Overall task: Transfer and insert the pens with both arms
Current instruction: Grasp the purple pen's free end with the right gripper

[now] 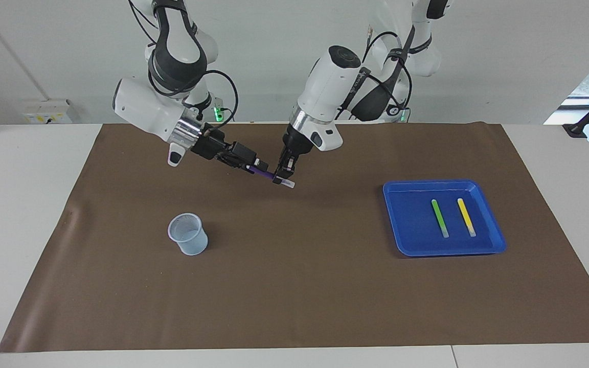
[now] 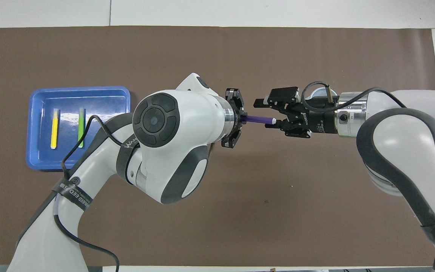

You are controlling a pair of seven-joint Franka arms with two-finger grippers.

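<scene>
The purple pen hangs tilted over the brown mat. My left gripper is shut on the pen's end, and a pale cap sticks out past it. My right gripper faces it, open. Its fingers stand on either side of the pen's other end, apart from it. The green pen and the yellow pen lie side by side in the blue tray.
A pale translucent cup stands upright on the mat toward the right arm's end, farther from the robots than the grippers. The tray sits toward the left arm's end. The brown mat covers most of the white table.
</scene>
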